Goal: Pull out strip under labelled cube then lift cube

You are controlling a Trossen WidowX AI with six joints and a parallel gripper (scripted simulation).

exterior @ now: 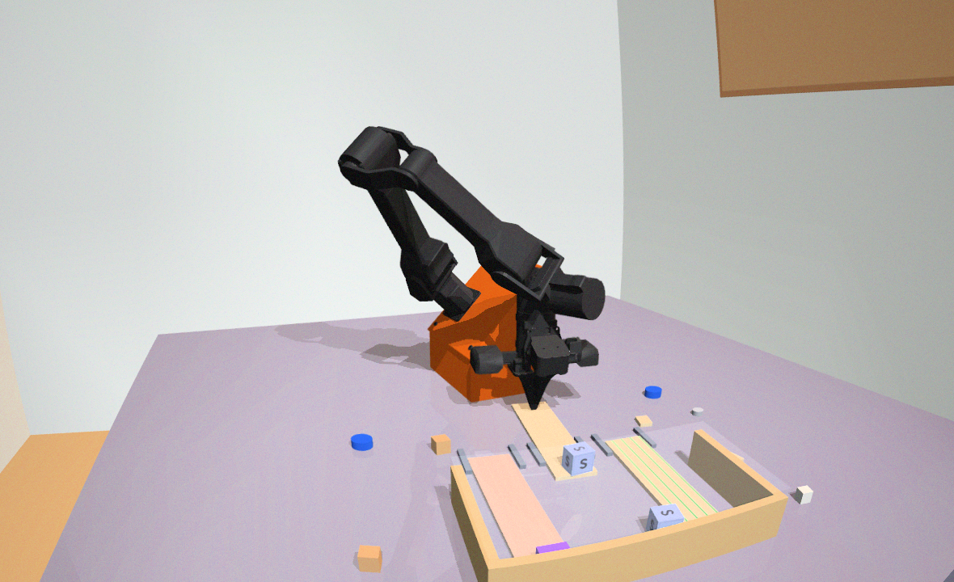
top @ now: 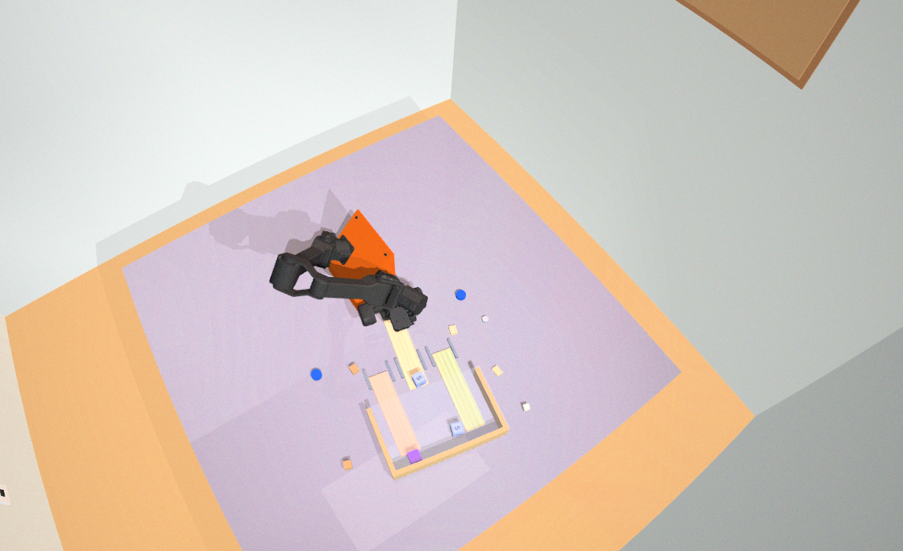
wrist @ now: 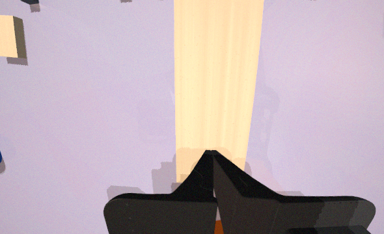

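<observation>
Inside one tray (exterior: 745, 517), three strips (two S cubes); claw (exterior: 535, 405) clenched, pressing one.

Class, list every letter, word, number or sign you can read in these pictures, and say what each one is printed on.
"S" on the pale blue cube resting on the plain middle strip.
"S" on the pale blue cube beside the green-lined strip.
No other writing is visible; the other small blocks show none.
</observation>
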